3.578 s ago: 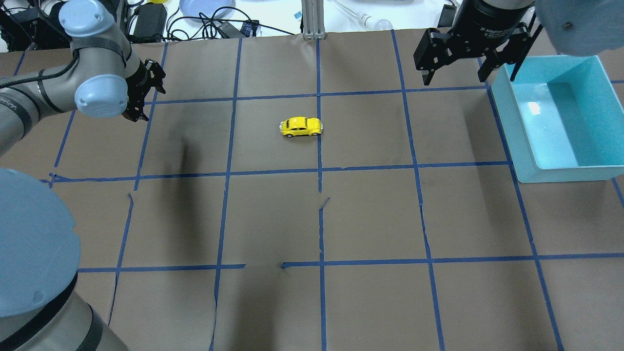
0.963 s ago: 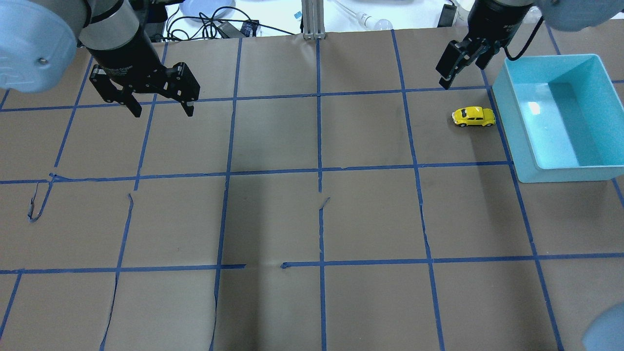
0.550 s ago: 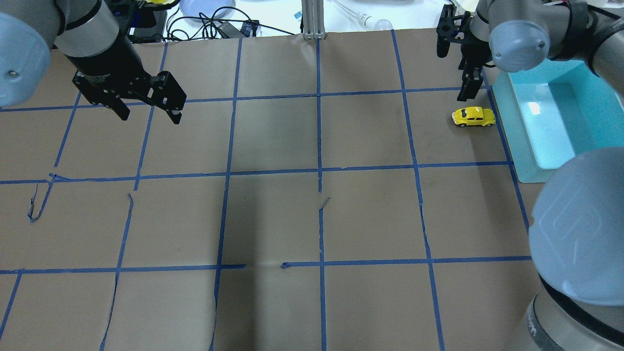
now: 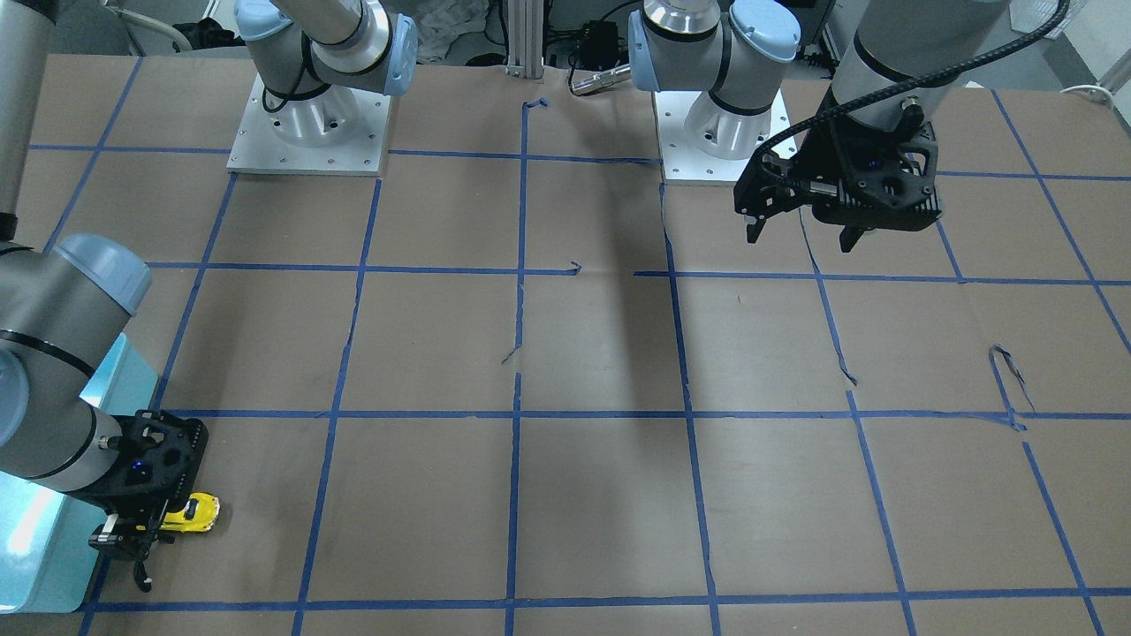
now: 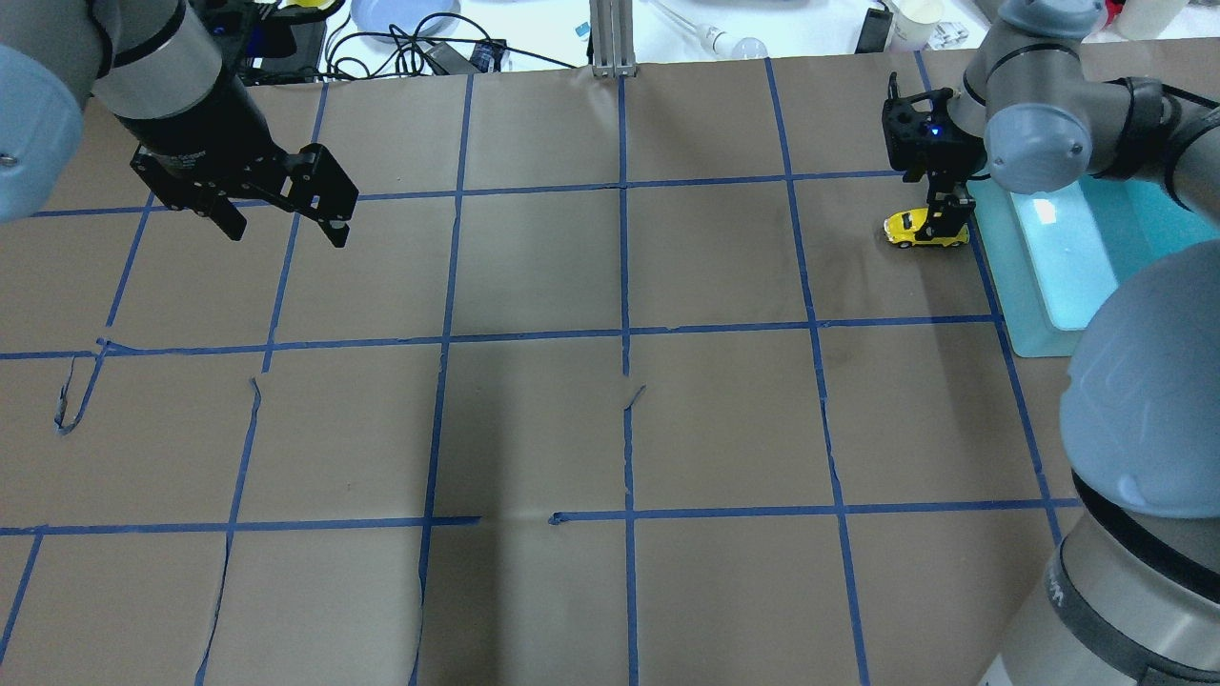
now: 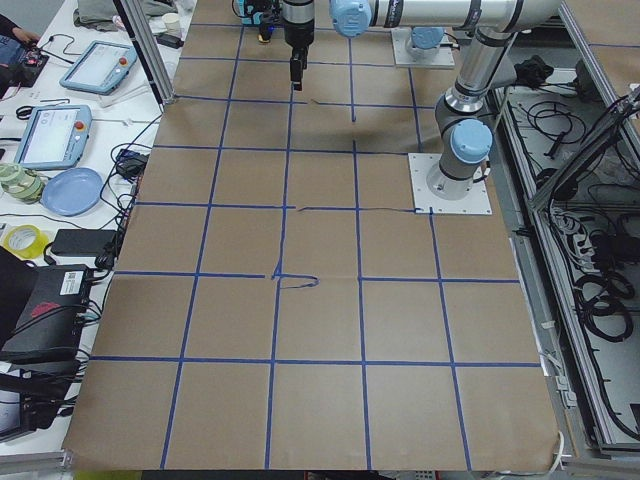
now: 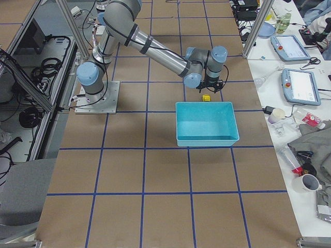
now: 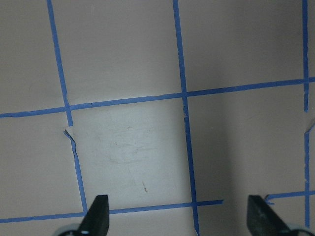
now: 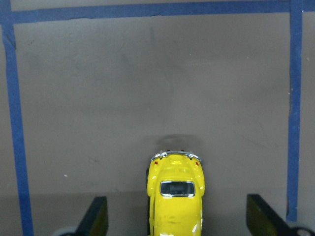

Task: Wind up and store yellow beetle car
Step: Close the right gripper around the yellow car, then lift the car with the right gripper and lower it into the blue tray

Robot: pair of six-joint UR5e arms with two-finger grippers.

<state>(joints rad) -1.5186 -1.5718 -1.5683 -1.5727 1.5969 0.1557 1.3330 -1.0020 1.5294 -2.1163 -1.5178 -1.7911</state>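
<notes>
The yellow beetle car (image 5: 915,232) stands on the brown paper just left of the teal bin (image 5: 996,276). It also shows in the front view (image 4: 194,514) and the right side view (image 7: 206,97). My right gripper (image 5: 939,227) is low over it and open. In the right wrist view the car (image 9: 175,206) sits between the two fingertips (image 9: 100,214), with a clear gap on each side. My left gripper (image 5: 286,232) is open and empty above the far left of the table, and the left wrist view shows only taped paper between its fingers (image 8: 98,211).
The teal bin (image 7: 207,140) is empty and lies at the table's right end. Cables, a blue plate (image 5: 400,14) and an aluminium post (image 5: 610,38) sit beyond the far edge. The paper has small tears along the blue tape lines (image 5: 629,395).
The car went from the table's middle to beside the bin. Since then my right gripper has turned and come down around it, open. My left gripper has moved well up and across, and turned.
</notes>
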